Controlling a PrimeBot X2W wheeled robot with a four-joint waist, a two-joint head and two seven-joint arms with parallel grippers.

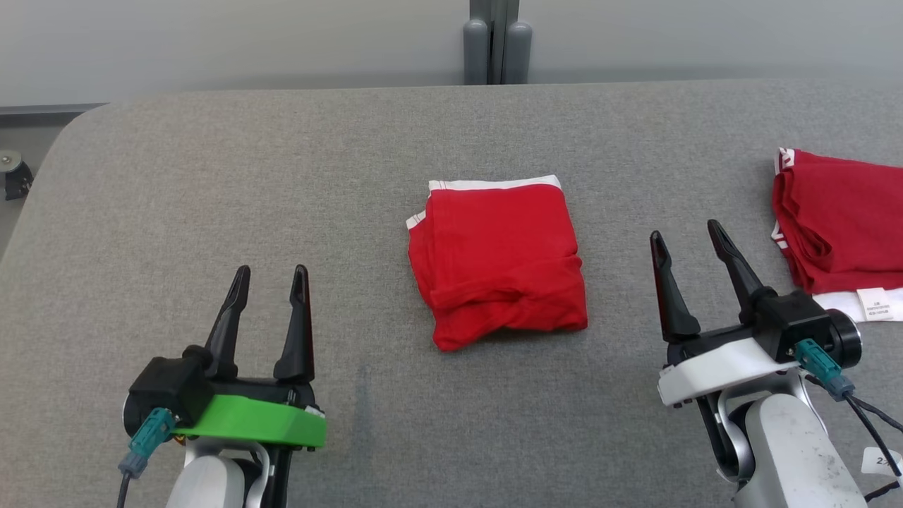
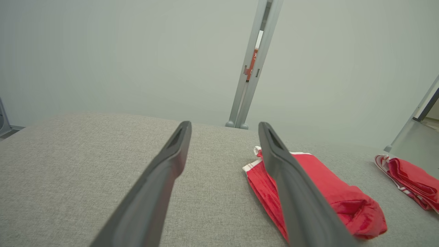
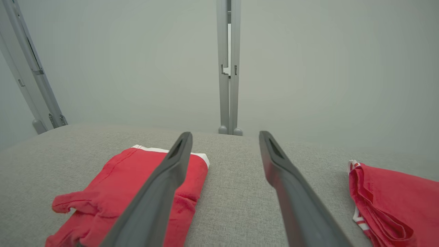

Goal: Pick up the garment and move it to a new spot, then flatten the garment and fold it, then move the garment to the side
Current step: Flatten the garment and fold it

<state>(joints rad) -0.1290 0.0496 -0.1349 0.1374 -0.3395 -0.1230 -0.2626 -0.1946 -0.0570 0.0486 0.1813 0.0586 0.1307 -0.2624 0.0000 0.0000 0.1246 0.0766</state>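
1. Pincers first: the left gripper [image 1: 272, 271] has its two dark fingers spread wide with nothing between them. It sits to the robot's left of the grey post [image 1: 496, 42] and much nearer the robot than the post.
2. The right gripper [image 1: 685, 229] is also spread wide and empty. It sits to the right of the post's line, again on the robot's side.
3. The folded red garment [image 1: 497, 261] lies on the grey table [image 1: 211, 176], straight out from the post toward the robot. It is between the two grippers and touches neither.
4. Fold is a rough square. A white band runs along the edge facing the post, and the edge away from the post is bunched and lumpy.
5. A second red garment [image 1: 839, 219] lies well to the right of the post, loosely folded, cut off by the head view's right edge. It has white trim, and a white label [image 1: 878, 303] at the corner away from the post. It is apart from the folded one, just past the right gripper.
6. The post stands at the table's far edge against a pale wall.
7. Left wrist view: the folded garment is partly hidden behind one finger. Right wrist view: the same.
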